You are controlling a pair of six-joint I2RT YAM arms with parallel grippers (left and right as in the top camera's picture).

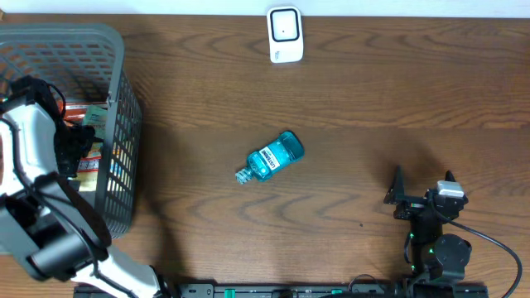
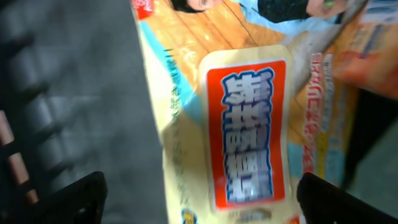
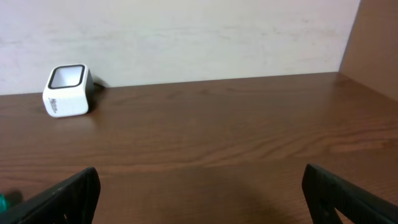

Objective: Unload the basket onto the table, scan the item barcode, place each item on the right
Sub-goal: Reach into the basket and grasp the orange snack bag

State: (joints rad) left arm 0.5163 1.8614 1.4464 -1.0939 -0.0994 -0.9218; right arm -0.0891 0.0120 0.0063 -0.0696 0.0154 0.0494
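Inside the basket (image 1: 116,124), the left tool (image 2: 202,202) gaped empty over a blurred, cropped packet (image 2: 249,124); the right tool (image 3: 199,193), likewise released, showed only its tips above the tabletop (image 3: 217,137).

Left wrist view, centre frame: a snack packet (image 2: 186,93) fills the shot. On it, an orange-red panel (image 2: 249,134) with a white border carries a column of big white characters outlined in blue, East Asian script, too blurred to read out. Down the packet's right side runs a line of smaller red characters (image 2: 311,118), smeared as well. Top left, a small red logo (image 2: 144,7), illegible. Overhead, mid-frame: the blue bottle (image 1: 272,157) shows a white label (image 1: 269,156) with dark lettering, too small to make out. Right wrist view, left side: the white scanner (image 3: 65,92) has a dark mark (image 3: 55,102) low on its face, unreadable.
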